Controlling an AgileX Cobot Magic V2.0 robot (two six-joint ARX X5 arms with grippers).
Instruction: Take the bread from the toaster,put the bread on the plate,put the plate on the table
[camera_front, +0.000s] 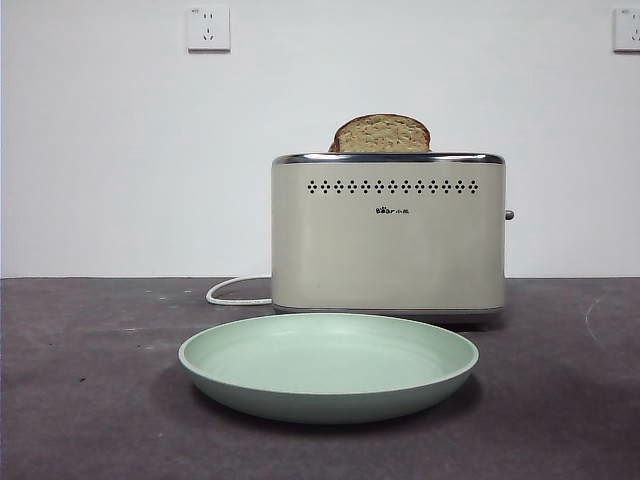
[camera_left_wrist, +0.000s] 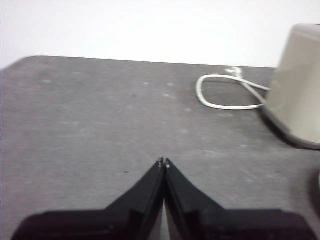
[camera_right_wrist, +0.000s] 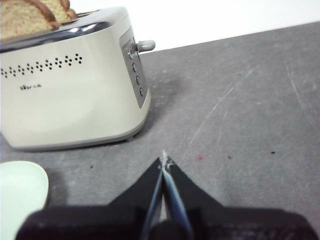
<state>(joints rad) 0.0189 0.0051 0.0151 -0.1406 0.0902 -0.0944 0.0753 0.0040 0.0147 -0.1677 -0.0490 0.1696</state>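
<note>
- While both arms wait out of the front view, the toaster (camera_front: 388, 235) stands right of centre in that frame on the dark worktop (camera_front: 90, 400), its chrome rim catching the light and two rows of black vent holes running above a small logo.
- Rising from the toaster's slot, the bread (camera_front: 381, 134) shows only its domed, dark-crusted top, upright at upper centre of the front view; it appears again at the upper left corner of the right wrist view (camera_right_wrist: 27, 17). Whether a second slice sits behind it is hard to tell from these angles.
- Directly in front of the toaster, the plate (camera_front: 328, 390) lies flat on the worktop in the lower centre of the front view, pale mint green and bare, its far rim just short of the toaster's base.
- Trailing from the toaster's left side, a white cord (camera_front: 235, 292) loops across the worktop; the left wrist view shows it curled at upper right (camera_left_wrist: 225, 92).
- At the bottom centre of the left wrist view, the left end effector (camera_left_wrist: 164, 162) hovers over bare worktop with its jaws pressed together on nothing, the toaster's corner at the frame's right edge.
- Likewise, the right end effector (camera_right_wrist: 165, 161) sits at the bottom centre of its view, jaws together and holding nothing, near the toaster's control end, where a grey lever (camera_right_wrist: 144, 45) and a column of buttons show.
</note>
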